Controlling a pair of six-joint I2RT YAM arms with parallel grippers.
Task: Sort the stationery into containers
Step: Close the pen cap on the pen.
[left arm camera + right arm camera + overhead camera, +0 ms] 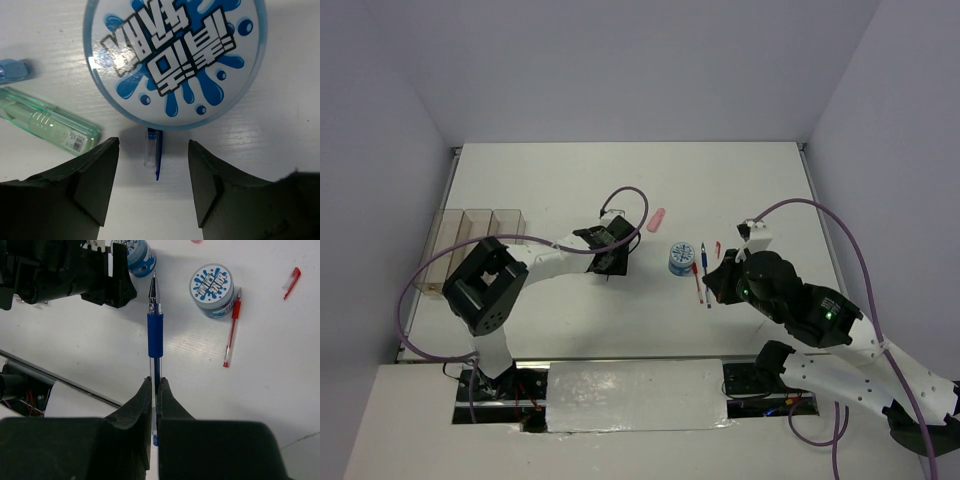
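The right gripper (pixel 155 382) is clamped on the barrel of a blue pen (pixel 155 332), uncapped. The pen's long axis runs straight out ahead of the fingers, tip leading. It points toward the far side of the table, and the left arm sits just left of the tip in the right wrist view.

The left gripper (pixel 153 144) has its jaws apart and holds nothing. Straight ahead of it stands a blue roll (pixel 175 55) with a splash-patterned white top. On the table (pixel 280 140) between the fingers lies what looks like a clear pen cap with a blue clip (pixel 151 157). From this view I cannot tell whether the fingers are low enough to flank the roll or hover above it. A green bar (pixel 50 122) and a light-blue bar (pixel 11 70) lie off to one side of that roll.

The amber bins (pixel 492 222) stand at the left edge of the table, well apart from the held pen and beyond the left arm. The left arm is much the nearer to them. The right arm would have to carry the pen across the whole workspace, past the left gripper. The bins' long sides seem to run roughly near-to-far, about as the pen lies now, so little turning should be needed.

The second roll (pixel 212 287), a red pen (pixel 232 325) just beside it, a red cap (pixel 290 282) and a pink bar (pixel 657 219) all lie unsorted mid-table.
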